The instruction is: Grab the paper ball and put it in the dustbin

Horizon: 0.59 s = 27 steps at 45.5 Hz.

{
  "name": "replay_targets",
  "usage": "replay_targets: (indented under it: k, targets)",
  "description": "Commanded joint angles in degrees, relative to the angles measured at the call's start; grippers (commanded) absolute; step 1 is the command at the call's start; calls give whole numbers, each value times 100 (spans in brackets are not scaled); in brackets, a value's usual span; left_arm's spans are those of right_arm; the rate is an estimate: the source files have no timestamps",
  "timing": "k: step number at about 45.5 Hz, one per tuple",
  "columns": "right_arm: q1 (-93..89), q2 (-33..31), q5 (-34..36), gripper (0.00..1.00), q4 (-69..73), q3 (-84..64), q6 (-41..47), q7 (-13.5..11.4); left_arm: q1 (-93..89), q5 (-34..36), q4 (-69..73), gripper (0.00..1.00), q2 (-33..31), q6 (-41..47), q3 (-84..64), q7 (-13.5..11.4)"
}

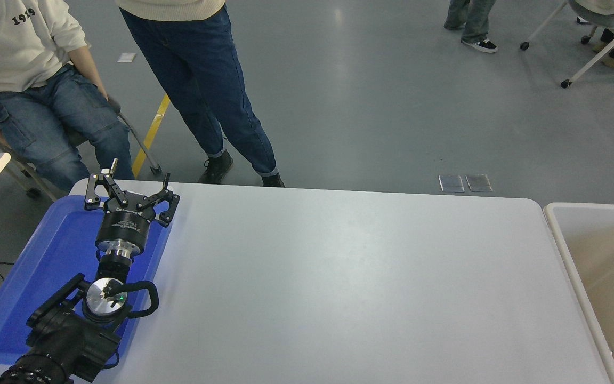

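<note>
Item 1, the left arm [80, 314]: we record it coming in from the lower left corner and lying over the blue tray [46, 272]. Its left gripper [128, 188] sits above the tray's far right part, near the table's far edge, with the fingers [94, 191] spread wide apart and nothing between them.

Item 2, the right arm: we find no part of it in the head view, so its gripper goes unlisted as to state.

Item 3, the dustbin [557, 234]: we log it just beside the right end of the white table [360, 288], cut off by the picture's right edge. Its thick off-white rim runs along the table's end, and the beige inner wall slopes down to the lower right. As much of the inside as we see holds nothing we can make out.

Item 4, the paper ball: we cannot locate it anywhere in this view, neither on the table, in the tray, nor in the visible part of the bin.

Item 5, the blue tray: shallow, at the table's left end, partly covered by the arm.

Item 6, persons: one seated person [30, 80] in jeans and a pale top at the upper left; one standing person [205, 90] in dark jeans at the table's far side; further legs and chairs at the upper right.
</note>
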Motion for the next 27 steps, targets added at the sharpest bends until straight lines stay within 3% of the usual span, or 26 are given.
replay_targets:
  k: [1, 15, 27]
  targets:
    - [-769, 594, 1, 0, -741, 796, -380, 11, 0, 0, 0, 100, 0, -1, 0, 0]
    - [-1270, 1499, 1, 0, -2226, 1350, -450, 37, 0, 0, 0, 100, 0, -1, 0, 0]
    - [-1419, 1886, 1, 0, -2605, 1385, -1153, 37, 0, -8, 0, 100, 0, -1, 0, 0]
